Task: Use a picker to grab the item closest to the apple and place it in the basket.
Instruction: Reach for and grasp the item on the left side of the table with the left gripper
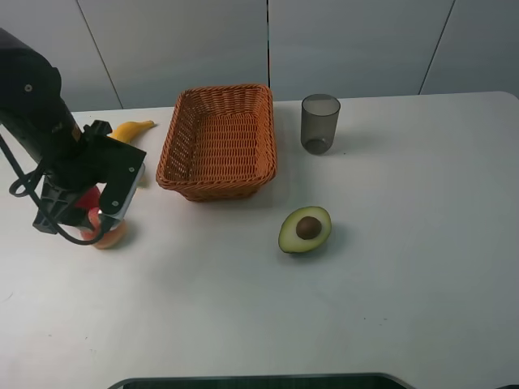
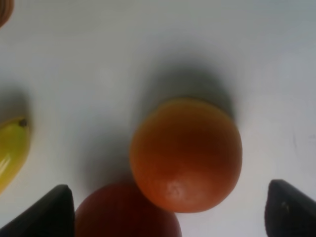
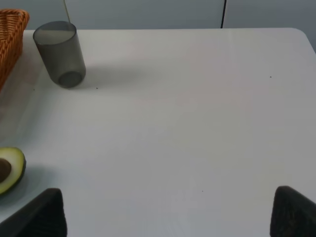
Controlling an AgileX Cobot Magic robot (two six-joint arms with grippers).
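White table [image 1: 405,243], grey wall panels behind. Items as I read them from my feeds:

- Wicker basket [image 1: 219,142], far centre, nothing in it.
- Grey cup [image 1: 320,123], upright, just beside the basket.
- Avocado half [image 1: 306,229], pit up, nearer than the basket.
- Banana [image 1: 132,128], on the basket's other side.
- Peach [image 2: 186,154], on the table, seemingly touching the red apple [image 2: 123,212], both under the left arm.
- Left gripper [image 2: 168,210]: jaws spread wide, peach between them, untouched.
- Right gripper [image 3: 168,212]: jaws apart, over bare table.
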